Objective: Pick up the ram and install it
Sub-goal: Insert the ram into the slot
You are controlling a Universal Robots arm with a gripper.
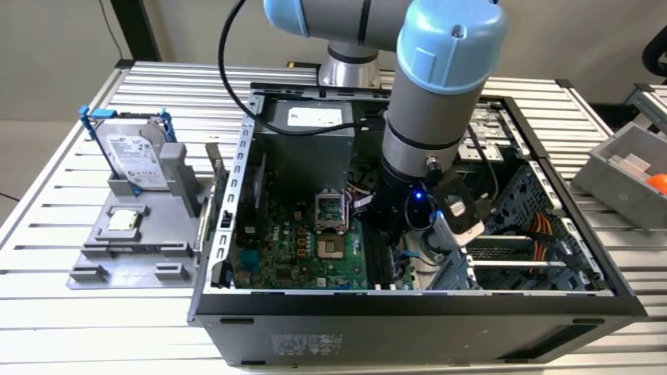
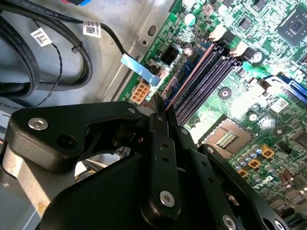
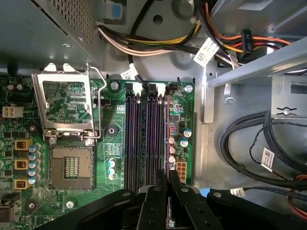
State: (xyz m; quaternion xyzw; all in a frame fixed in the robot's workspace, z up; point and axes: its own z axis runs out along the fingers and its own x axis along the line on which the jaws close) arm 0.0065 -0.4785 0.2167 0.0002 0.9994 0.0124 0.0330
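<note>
1. Plainly, in the exterior view the arm (image 1: pixel 422 117) reaches down into the open case (image 1: pixel 417 320) at the frame's centre. Its gripper (image 1: pixel 380 238) is low over the motherboard (image 1: pixel 302 250). The table (image 1: pixel 62 312) carries a hard drive (image 1: pixel 136 156) at the exterior view's left.
2. In the first wrist view, the gripper (image 3: pixel 169 181) is pressed nearly together, its tips at the end of the slots (image 3: pixel 144 139). A thin reddish edge (image 3: pixel 166 139) runs along the outermost slot to those tips. I judge it to be the ram seen edge-on, pinched there.
3. In the second wrist view, the gripper (image 2: pixel 159 109) meets that same edge (image 2: pixel 189 76) at the slot's end. The pick-up looks done. Whether the ram is fully seated cannot be told.
</note>
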